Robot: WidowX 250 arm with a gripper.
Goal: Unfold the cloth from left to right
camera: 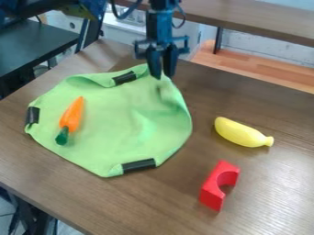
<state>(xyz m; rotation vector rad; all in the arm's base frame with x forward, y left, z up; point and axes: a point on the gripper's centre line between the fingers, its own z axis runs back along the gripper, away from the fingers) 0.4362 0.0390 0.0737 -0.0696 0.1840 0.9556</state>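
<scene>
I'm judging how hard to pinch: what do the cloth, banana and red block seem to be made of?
The cloth looks like soft, matte fabric, perhaps felt: it ripples near its far edge without shine. The banana is probably smooth plastic, going by its even colour and simplified shape. The red block seems rigid, painted wood or plastic: crisp edges, flat faces.

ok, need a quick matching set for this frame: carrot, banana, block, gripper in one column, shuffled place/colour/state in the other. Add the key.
1. carrot
2. banana
3. block
4. gripper

A. red, with a rounded notch
B. over the far edge of the cloth
C. orange, lying on the cloth
D. yellow, lying directly on the table

Pairs: 1-C, 2-D, 3-A, 4-B
</scene>
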